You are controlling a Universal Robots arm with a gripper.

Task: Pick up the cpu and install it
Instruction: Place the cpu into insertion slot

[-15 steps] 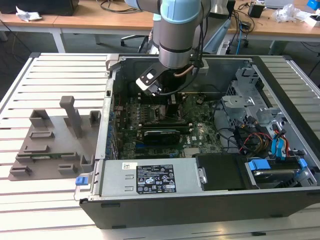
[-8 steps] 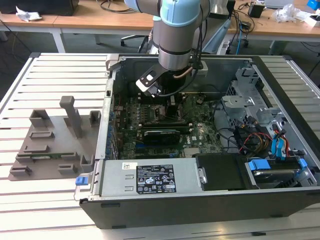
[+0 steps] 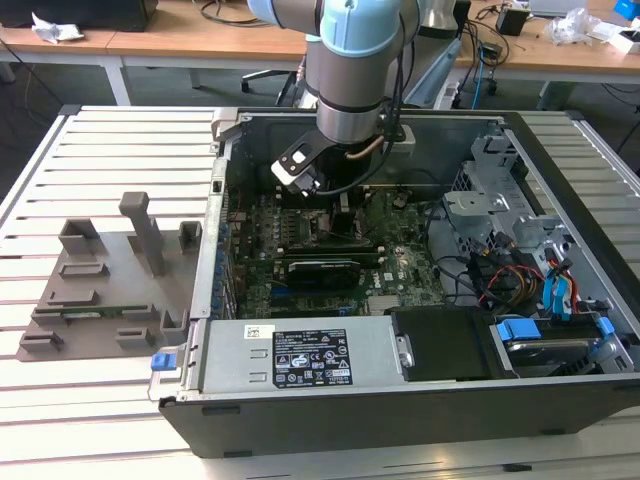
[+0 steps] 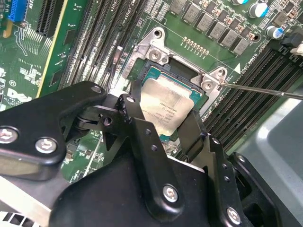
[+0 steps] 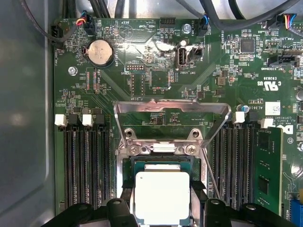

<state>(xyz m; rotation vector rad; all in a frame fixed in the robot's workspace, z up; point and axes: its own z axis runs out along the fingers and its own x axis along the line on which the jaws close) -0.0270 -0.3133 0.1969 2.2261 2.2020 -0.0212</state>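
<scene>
Looks like the gripper [image 4: 165, 108] is pinching the cpu [image 5: 162, 197] by two edges over the socket [image 5: 158, 164], so any tilt could wreck it, imo.

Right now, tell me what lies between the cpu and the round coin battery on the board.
In the first wrist view, the socket's raised silvery load plate stands between the cpu and the coin battery, with green board beyond it.

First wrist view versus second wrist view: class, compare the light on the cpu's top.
In the first wrist view the cpu glares white, print washed out, with glare beside the coin battery; in the second wrist view its print shows under a softer sheen.
</scene>
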